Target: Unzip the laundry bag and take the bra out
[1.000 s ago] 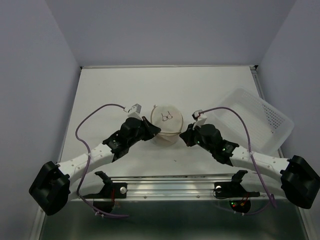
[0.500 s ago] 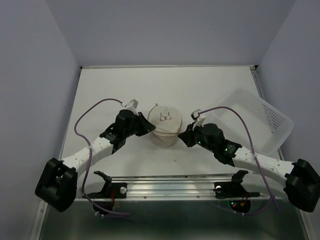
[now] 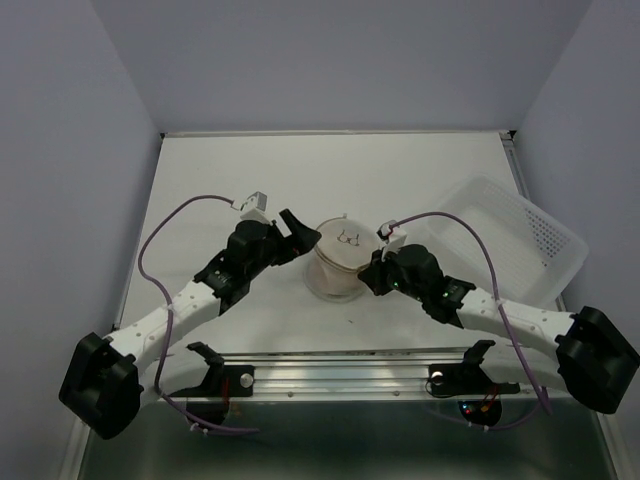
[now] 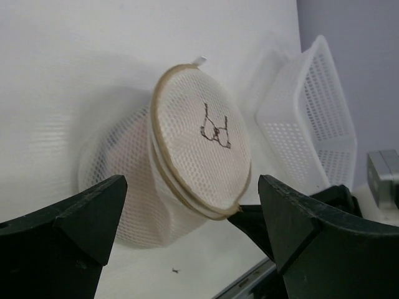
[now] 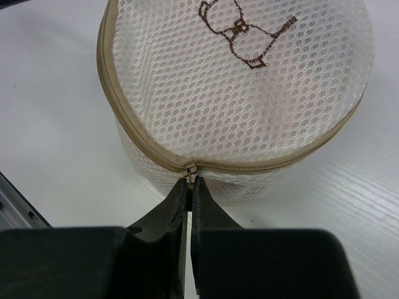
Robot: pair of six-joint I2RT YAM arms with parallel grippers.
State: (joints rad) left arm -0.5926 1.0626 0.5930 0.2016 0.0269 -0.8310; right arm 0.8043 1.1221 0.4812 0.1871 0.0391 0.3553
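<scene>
Top view, you have the laundry bag point(image 3: 338, 262) mid-table with the left gripper point(image 3: 301, 234) spread wide just beside it; left wrist view, bag standing upright, basket point(image 4: 312, 118) behind; right wrist view, right gripper point(image 5: 191, 187) pinched narrow on the zipper pull point(image 5: 191, 169).

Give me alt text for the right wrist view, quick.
The right pincer is pinched shut on the zipper pull at the near edge of the cream mesh laundry bag; the tan zipper in view is closed. The bag sits on a white table.
</scene>
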